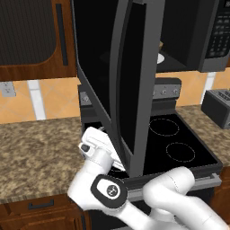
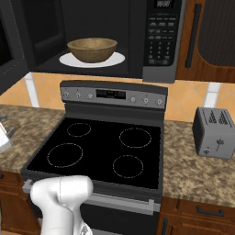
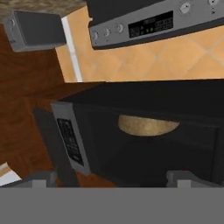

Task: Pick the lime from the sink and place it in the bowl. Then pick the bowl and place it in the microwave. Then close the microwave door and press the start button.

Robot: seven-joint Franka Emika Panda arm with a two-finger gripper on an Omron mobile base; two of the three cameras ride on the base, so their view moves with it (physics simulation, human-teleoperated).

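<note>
You've got the bowl point(image 2: 92, 49) sitting upright on the white plate point(image 2: 115, 59) inside the microwave point(image 2: 158, 41), above the stove point(image 2: 98, 151). In the hand view, which is rolled over, the bowl point(image 3: 148, 125) shows as a tan curve hanging from the cavity's upper edge, w/ the keypad point(image 3: 70, 140) to its left. The gripper point(image 3: 111, 178) has its two fingertips point(image 3: 178, 178) at the bottom of that view, far apart and w/ nothing between them, so the jaws are released. The bowl sits well beyond the tips, roughly centred between them, not touching.

The microwave door point(image 1: 123, 85) stands swung wide open; from the left base view you see it edge-on in front of the stovetop, w/ the arm's hand point(image 1: 96, 146) low beside its lower left edge, over the counter point(image 1: 36, 148). Can't tell if the hand touches the door.

The lime: can't make it out in the bowl from these angles. The toaster point(image 2: 215, 133) sits on the counter right of the stove.
</note>
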